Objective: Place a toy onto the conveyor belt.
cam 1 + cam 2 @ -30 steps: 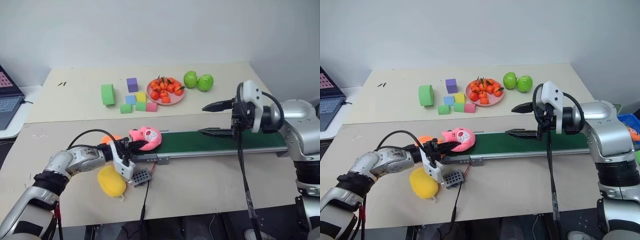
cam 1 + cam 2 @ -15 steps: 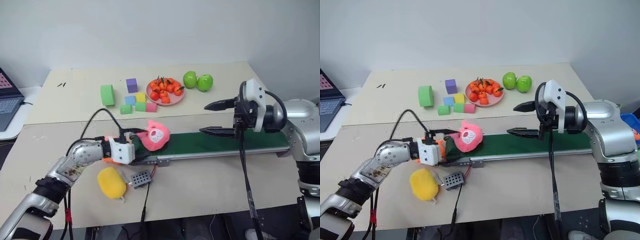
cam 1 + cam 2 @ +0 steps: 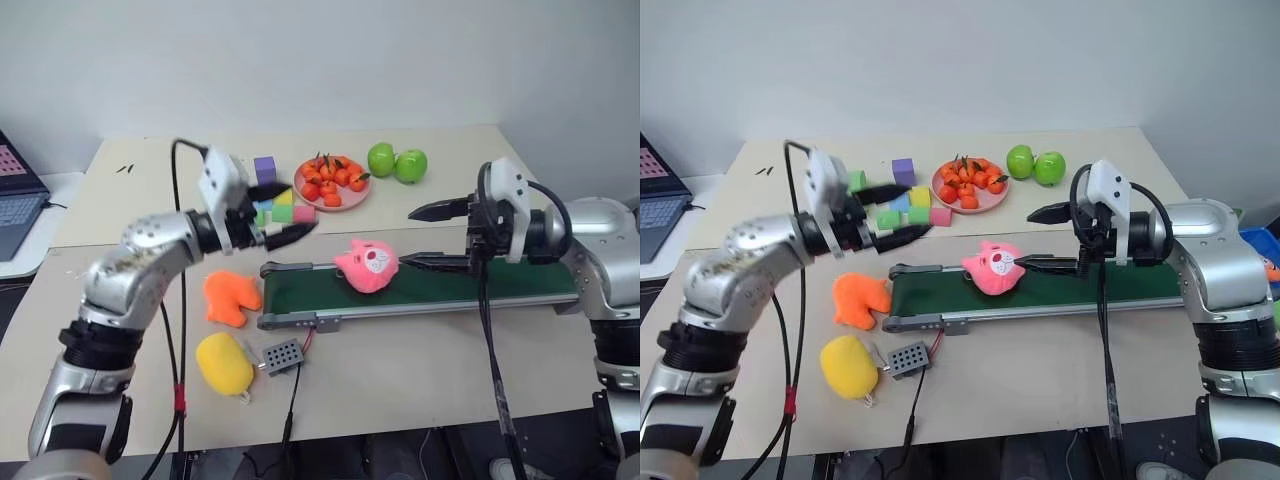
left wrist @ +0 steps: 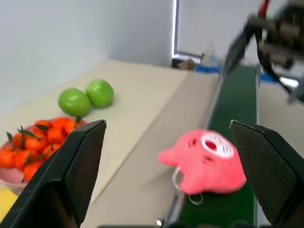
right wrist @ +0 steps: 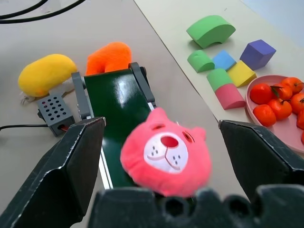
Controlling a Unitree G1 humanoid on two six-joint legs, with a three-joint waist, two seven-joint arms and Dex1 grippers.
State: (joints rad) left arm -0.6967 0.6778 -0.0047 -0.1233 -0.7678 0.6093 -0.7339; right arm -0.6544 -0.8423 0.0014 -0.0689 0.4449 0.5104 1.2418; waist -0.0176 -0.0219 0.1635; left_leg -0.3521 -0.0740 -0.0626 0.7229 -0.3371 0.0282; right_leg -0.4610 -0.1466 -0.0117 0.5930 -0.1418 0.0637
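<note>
Having just let go of the pink toy (image 3: pixel 366 266), now lying on the green belt (image 3: pixel 470 284) at three o'clock of my left gripper (image 3: pixel 283 211), I am lifting that wide-open, empty gripper away, so placement looks done.

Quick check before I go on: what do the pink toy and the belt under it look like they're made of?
The pink toy looks like soft plush fabric: fuzzy matte surface, rounded stuffed shape, face apparently stitched on. The belt looks like smooth dark-green rubber or plastic sheet, with a slight sheen from reflected light, in what seems a grey metal frame.
</note>
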